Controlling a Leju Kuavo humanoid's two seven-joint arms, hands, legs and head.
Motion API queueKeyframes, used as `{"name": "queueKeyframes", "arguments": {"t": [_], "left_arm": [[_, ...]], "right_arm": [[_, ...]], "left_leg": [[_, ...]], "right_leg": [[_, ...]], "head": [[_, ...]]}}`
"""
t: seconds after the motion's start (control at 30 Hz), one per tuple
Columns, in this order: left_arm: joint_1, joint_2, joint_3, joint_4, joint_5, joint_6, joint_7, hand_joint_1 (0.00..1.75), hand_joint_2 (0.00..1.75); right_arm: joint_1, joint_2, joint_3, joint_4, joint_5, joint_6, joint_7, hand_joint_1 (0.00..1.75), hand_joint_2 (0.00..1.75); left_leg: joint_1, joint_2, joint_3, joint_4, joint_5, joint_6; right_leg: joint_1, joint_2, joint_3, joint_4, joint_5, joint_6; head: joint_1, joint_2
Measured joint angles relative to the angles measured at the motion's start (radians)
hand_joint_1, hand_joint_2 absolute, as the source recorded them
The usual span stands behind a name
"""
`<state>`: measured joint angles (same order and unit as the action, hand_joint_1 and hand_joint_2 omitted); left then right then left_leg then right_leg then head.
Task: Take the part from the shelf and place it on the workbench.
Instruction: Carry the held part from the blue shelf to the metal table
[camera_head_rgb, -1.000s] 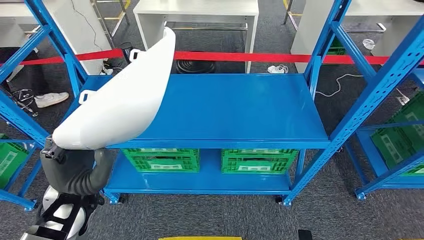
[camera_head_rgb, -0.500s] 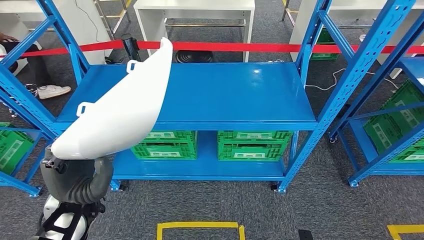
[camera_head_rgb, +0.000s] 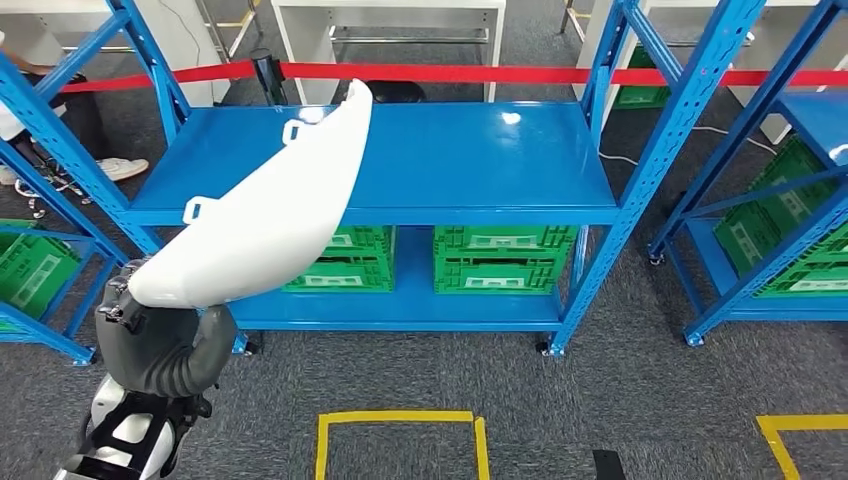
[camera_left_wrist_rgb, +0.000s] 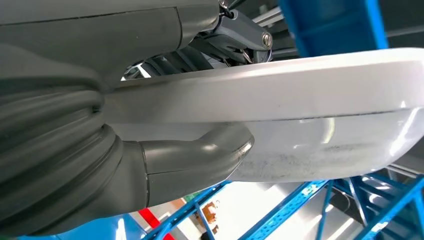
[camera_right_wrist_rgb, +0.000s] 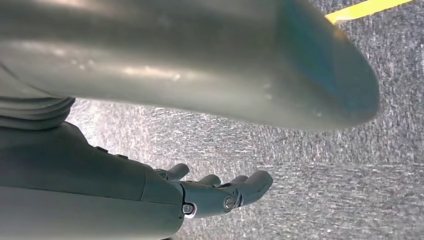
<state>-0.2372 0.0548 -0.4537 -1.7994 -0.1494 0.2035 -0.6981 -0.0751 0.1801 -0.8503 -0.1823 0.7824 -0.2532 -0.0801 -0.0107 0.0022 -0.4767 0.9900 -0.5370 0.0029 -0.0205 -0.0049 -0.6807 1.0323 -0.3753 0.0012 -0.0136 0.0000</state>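
The part (camera_head_rgb: 270, 210) is a long, curved white shell with two small tabs on its edge. My left hand (camera_head_rgb: 140, 318) holds its lower end from beneath, and the shell slants up over the front left of the blue shelf (camera_head_rgb: 460, 160). In the left wrist view the grey thumb (camera_left_wrist_rgb: 200, 155) presses against the part (camera_left_wrist_rgb: 310, 95), which hides the darker fingers. My right hand (camera_right_wrist_rgb: 220, 192) hangs over the grey carpet with its fingers loosely apart and nothing in them.
Green crates (camera_head_rgb: 500, 260) sit on the shelf's lower level. More blue racks with green crates (camera_head_rgb: 790, 230) stand at the right and left. Red barrier tape (camera_head_rgb: 450, 72) runs behind the shelf. Yellow floor marks (camera_head_rgb: 400, 418) lie on the carpet in front.
The whole view has shifted: the shelf now sits farther off and the yellow floor marks have come into sight. The white part stays in my left hand.
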Motion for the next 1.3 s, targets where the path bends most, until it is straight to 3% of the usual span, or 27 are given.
{"name": "queueKeyframes", "arguments": {"t": [0.03,0.07,0.13,0.17,0.2,0.23,0.3,0.37,0.4,0.43,0.5,0.57,0.63,0.67,0.7,0.77,0.8,0.87,0.9,0.93,1.0,1.03,1.1,1.17,1.2,1.23,1.3], "left_arm": [[-0.003,-0.004,0.0,0.004,0.001,-0.002,0.0,1.75,1.75],[-0.007,-0.009,0.0,0.007,0.002,-0.004,0.0,1.75,1.75],[-0.012,-0.016,0.0,0.013,0.003,-0.008,0.0,1.75,1.75],[-0.013,-0.018,0.0,0.016,0.003,-0.009,0.001,1.75,1.75],[-0.013,-0.018,0.0,0.019,0.003,-0.01,0.001,1.75,1.75],[-0.013,-0.019,0.0,0.022,0.003,-0.01,0.001,1.75,1.75],[-0.015,-0.021,0.0,0.027,0.003,-0.01,0.001,1.75,1.75],[-0.02,-0.025,0.001,0.031,0.003,-0.01,0.001,1.75,1.75],[-0.024,-0.027,0.002,0.033,0.003,-0.01,0.001,1.75,1.75],[-0.029,-0.028,0.002,0.035,0.003,-0.01,0.0,1.75,1.75],[-0.035,-0.031,0.004,0.043,0.003,-0.01,0.0,1.75,1.75],[-0.038,-0.032,0.008,0.05,0.003,-0.01,0.0,1.75,1.75],[-0.039,-0.032,0.013,0.056,0.003,-0.009,0.0,1.75,1.75],[-0.039,-0.032,0.015,0.059,0.003,-0.009,0.001,1.75,1.75],[-0.039,-0.033,0.017,0.061,0.003,-0.009,0.001,1.75,1.75],[-0.037,-0.033,0.018,0.067,0.003,-0.009,0.001,1.75,1.75],[-0.037,-0.035,0.019,0.068,0.002,-0.009,0.001,1.75,1.75],[-0.038,-0.039,0.02,0.069,-0.001,-0.008,0.001,1.75,1.75],[-0.039,-0.042,0.022,0.069,-0.004,-0.006,0.0,1.75,1.75],[-0.039,-0.044,0.024,0.069,-0.008,-0.003,0.0,1.75,1.75],[-0.038,-0.046,0.029,0.07,-0.015,0.005,0.0,1.75,1.75],[-0.037,-0.048,0.031,0.07,-0.017,0.008,0.0,1.75,1.75],[-0.032,-0.052,0.033,0.069,-0.019,0.015,0.0,1.75,1.75],[-0.021,-0.053,0.035,0.069,-0.021,0.02,0.0,1.75,1.75],[-0.014,-0.053,0.036,0.068,-0.023,0.023,0.0,1.75,1.75],[-0.008,-0.053,0.037,0.068,-0.024,0.025,0.0,1.75,1.75],[0.001,-0.053,0.041,0.066,-0.026,0.029,0.0,1.75,1.75]], "right_arm": [[0.001,-0.001,0.0,0.0,-0.006,-0.006,-0.01,0.0,0.0],[0.001,-0.002,-0.001,0.0,-0.013,-0.009,-0.021,0.0,0.0],[-0.001,-0.004,-0.004,0.0,-0.026,-0.014,-0.043,0.0,0.0],[-0.002,-0.005,-0.006,0.0,-0.029,-0.015,-0.049,0.0,0.0],[-0.002,-0.006,-0.007,0.0,-0.031,-0.017,-0.052,0.0,0.0],[-0.002,-0.007,-0.009,0.0,-0.031,-0.019,-0.054,0.0,0.0],[-0.002,-0.008,-0.011,0.0,-0.029,-0.025,-0.067,0.0,0.0],[-0.006,-0.008,-0.012,0.0,-0.019,-0.046,-0.084,0.0,0.0],[-0.009,-0.007,-0.012,0.0,-0.014,-0.064,-0.087,0.0,0.0],[-0.011,-0.006,-0.012,0.0,-0.011,-0.084,-0.086,0.0,0.0],[-0.012,-0.003,-0.013,0.0,-0.015,-0.12,-0.079,0.0,0.0],[-0.013,-0.001,-0.017,0.0,-0.021,-0.134,-0.076,0.0,0.0],[-0.014,0.0,-0.021,0.0,-0.028,-0.137,-0.076,0.0,0.0],[-0.014,0.0,-0.023,0.0,-0.032,-0.138,-0.077,0.0,0.0],[-0.013,0.0,-0.025,0.0,-0.037,-0.138,-0.079,0.0,0.0],[-0.013,0.0,-0.032,0.0,-0.054,-0.133,-0.085,0.0,0.0],[-0.013,0.0,-0.039,0.0,-0.065,-0.129,-0.09,0.0,0.0],[-0.013,0.002,-0.051,0.0,-0.082,-0.115,-0.094,0.0,0.0],[-0.013,0.003,-0.055,0.0,-0.082,-0.107,-0.092,0.0,0.0],[-0.013,0.003,-0.056,0.0,-0.078,-0.1,-0.088,0.0,0.0],[-0.013,0.004,-0.056,0.0,-0.065,-0.091,-0.079,0.0,0.0],[-0.012,0.004,-0.056,0.0,-0.06,-0.089,-0.076,0.0,0.0],[-0.011,0.003,-0.056,0.0,-0.051,-0.086,-0.074,0.0,0.0],[-0.011,0.001,-0.056,0.0,-0.045,-0.084,-0.074,0.0,0.0],[-0.011,0.0,-0.056,0.0,-0.042,-0.084,-0.074,0.0,0.0],[-0.01,-0.002,-0.056,0.0,-0.04,-0.082,-0.074,0.0,0.0],[-0.01,-0.002,-0.056,0.0,-0.037,-0.08,-0.075,0.0,0.0]], "left_leg": [[0.003,0.001,-0.011,-0.005,0.016,0.008],[0.006,0.003,-0.026,-0.009,0.035,0.014],[0.007,0.004,-0.06,-0.008,0.065,0.02],[0.007,0.006,-0.079,-0.006,0.079,0.02],[0.007,0.007,-0.099,-0.003,0.092,0.019],[0.008,0.009,-0.119,0.002,0.104,0.017],[0.01,0.01,-0.157,0.019,0.124,0.01],[0.009,0.01,-0.185,0.039,0.138,-0.002],[0.007,0.01,-0.191,0.045,0.144,-0.009],[0.006,0.01,-0.193,0.046,0.152,-0.015],[0.009,0.009,-0.197,0.043,0.16,-0.027],[0.013,0.006,-0.217,0.084,0.103,-0.039],[0.016,0.004,-0.248,0.2,-0.005,-0.048],[0.016,0.003,-0.258,0.265,-0.04,-0.051],[0.016,0.003,-0.258,0.312,-0.052,-0.052],[0.016,0.002,-0.21,0.31,-0.016,-0.047],[0.015,0.001,-0.157,0.255,0.005,-0.041],[0.009,0.0,-0.036,0.099,-0.003,-0.026],[0.006,-0.001,0.002,0.04,-0.017,-0.02],[0.002,-0.001,0.019,0.007,-0.03,-0.013],[0.0,-0.004,0.009,-0.007,-0.016,0.003],[0.001,-0.007,0.001,-0.009,-0.004,0.011],[0.005,-0.014,-0.02,-0.013,0.025,0.02],[0.005,-0.025,-0.045,-0.009,0.046,0.022],[0.005,-0.031,-0.058,-0.005,0.056,0.021],[0.006,-0.038,-0.071,0.0,0.063,0.018],[0.008,-0.056,-0.096,0.015,0.073,0.012]], "right_leg": [[0.0,0.002,-0.008,0.013,-0.022,0.005],[0.0,0.004,-0.021,0.045,-0.064,0.009],[0.0,0.005,-0.051,0.163,-0.172,0.015],[0.0,0.005,-0.059,0.226,-0.201,0.018],[0.0,0.005,-0.057,0.268,-0.204,0.021],[0.0,0.005,-0.041,0.28,-0.185,0.023],[-0.003,0.004,0.045,0.201,-0.142,0.025],[0.0,0.007,0.145,0.065,-0.165,0.018],[0.001,0.008,0.171,0.023,-0.184,0.011],[0.004,0.009,0.178,0.005,-0.193,0.002],[0.003,0.006,0.163,0.007,-0.177,-0.015],[0.001,0.001,0.139,0.004,-0.15,-0.031],[0.001,0.0,0.106,0.004,-0.122,-0.037],[0.001,0.0,0.089,0.005,-0.108,-0.037],[0.002,-0.001,0.073,0.005,-0.094,-0.037],[0.003,-0.002,0.04,0.006,-0.067,-0.034],[0.004,-0.002,0.026,0.006,-0.055,-0.032],[0.005,-0.001,0.01,0.006,-0.033,-0.024],[0.004,-0.002,0.008,0.004,-0.024,-0.018],[0.002,-0.004,0.008,0.0,-0.016,-0.011],[-0.003,-0.007,0.008,-0.009,-0.002,0.005],[-0.004,-0.006,0.002,-0.001,-0.01,0.012],[-0.004,-0.002,-0.031,0.079,-0.076,0.017],[-0.003,0.001,-0.076,0.216,-0.166,0.02],[-0.003,0.002,-0.084,0.262,-0.19,0.022],[-0.003,0.003,-0.072,0.271,-0.195,0.023],[-0.005,0.014,0.015,0.169,-0.163,0.023]], "head": [[0.001,0.0],[0.002,0.0],[0.007,0.0],[0.007,0.0],[0.007,0.0],[0.008,0.0],[0.008,0.0],[0.009,0.0],[0.01,0.0],[0.01,0.0],[0.01,0.0],[0.008,0.0],[0.006,0.0],[0.006,0.0],[0.006,0.0],[0.006,0.0],[0.006,0.0],[0.006,0.0],[0.006,0.0],[0.003,0.0],[-0.003,0.0],[-0.004,0.0],[0.001,0.0],[0.005,0.0],[0.006,0.0],[0.006,0.0],[0.006,0.0]]}}
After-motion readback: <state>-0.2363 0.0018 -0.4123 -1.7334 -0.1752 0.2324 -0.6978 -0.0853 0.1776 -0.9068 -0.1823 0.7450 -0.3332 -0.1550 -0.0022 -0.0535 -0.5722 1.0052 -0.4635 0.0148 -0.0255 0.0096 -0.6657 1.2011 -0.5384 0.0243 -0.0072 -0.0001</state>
